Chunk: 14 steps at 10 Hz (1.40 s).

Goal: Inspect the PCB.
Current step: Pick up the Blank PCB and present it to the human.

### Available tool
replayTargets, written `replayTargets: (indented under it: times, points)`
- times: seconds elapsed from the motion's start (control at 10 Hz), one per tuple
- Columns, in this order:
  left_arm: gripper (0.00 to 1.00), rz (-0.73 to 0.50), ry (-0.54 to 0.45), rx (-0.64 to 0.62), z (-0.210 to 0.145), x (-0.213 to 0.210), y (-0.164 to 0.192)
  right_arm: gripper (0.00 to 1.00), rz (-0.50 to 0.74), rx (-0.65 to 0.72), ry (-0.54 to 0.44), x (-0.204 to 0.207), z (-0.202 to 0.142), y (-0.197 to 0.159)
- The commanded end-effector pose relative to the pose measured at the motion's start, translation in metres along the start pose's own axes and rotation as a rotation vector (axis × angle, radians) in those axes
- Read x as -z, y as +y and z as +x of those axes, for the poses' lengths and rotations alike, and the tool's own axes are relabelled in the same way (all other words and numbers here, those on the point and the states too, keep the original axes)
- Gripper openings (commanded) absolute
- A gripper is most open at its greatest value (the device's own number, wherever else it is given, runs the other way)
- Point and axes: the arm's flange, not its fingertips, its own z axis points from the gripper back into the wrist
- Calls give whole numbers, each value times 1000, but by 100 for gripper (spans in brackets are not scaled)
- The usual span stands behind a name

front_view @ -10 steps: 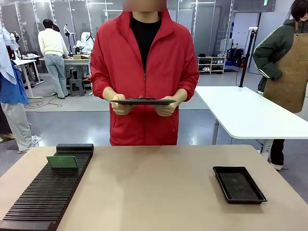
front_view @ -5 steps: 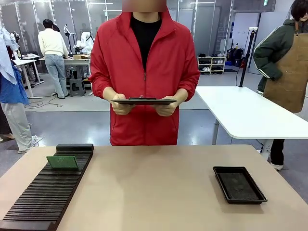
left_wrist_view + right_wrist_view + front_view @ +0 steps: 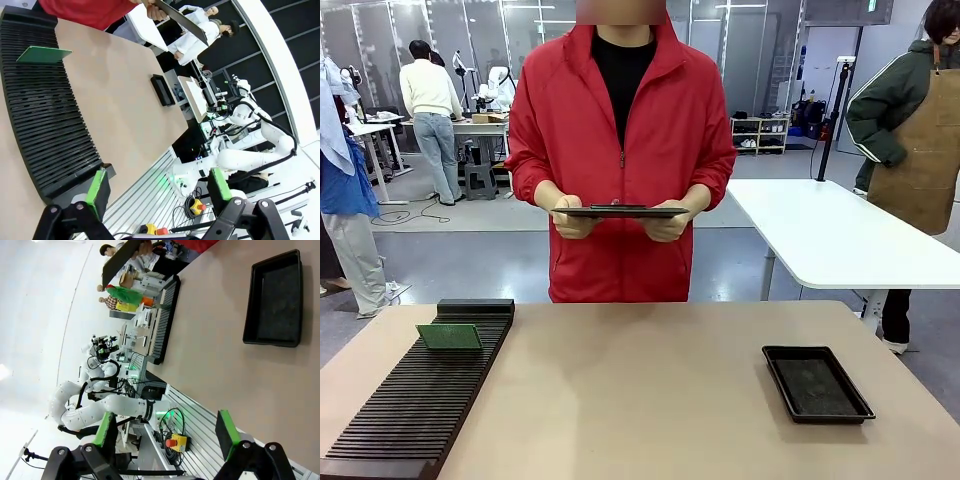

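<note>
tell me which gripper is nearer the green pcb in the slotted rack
Left. The left gripper hangs at the near end of the black rack, whose far end holds the PCB; the right gripper is across the table, nearer the black tray.

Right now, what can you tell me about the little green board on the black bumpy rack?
The thin flat green rectangular circuit board has a faintly speckled, matte face, and its tiny parts are too small to make out. It looks whole. It seems to stand on its long edge in a groove of the long black ribbed rack, near the rack's far end, with its broad face towards the robot. The rack lies on the robot's left side of the tan table. Only the rack touches the board.
</note>
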Motion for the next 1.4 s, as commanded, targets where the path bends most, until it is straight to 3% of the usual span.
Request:
replayTargets:
  times: [0.0, 0.2, 0.4, 0.6, 0.7, 0.9, 1.0, 1.2, 1.3]
  points:
    - [100, 105, -6, 194, 3, 2, -44, 100, 11, 1, 1, -1, -1, 1]
    - [100, 503, 130, 505, 22, 27, -111, 100, 11, 1, 1, -1, -1, 1]
    - [100, 836, 263, 709, 55, 72, -149, 100, 11, 1, 1, -1, -1, 1]
    - [100, 944, 478, 873, 93, 129, -169, 100, 11, 1, 1, -1, -1, 1]
    - [100, 962, 605, 934, 110, 157, -167, 100, 11, 1, 1, -1, -1, 1]
    - [100, 1053, 756, 1063, 136, 200, -150, 100, 11, 1, 1, -1, -1, 1]
    - [100, 1093, 794, 1112, 140, 216, -142, 100, 11, 1, 1, -1, -1, 1]
    - [100, 1033, 858, 1098, 141, 227, -128, 100, 11, 1, 1, -1, -1, 1]
    - [100, 916, 841, 1083, 138, 224, -128, 100, 11, 1, 1, -1, -1, 1]
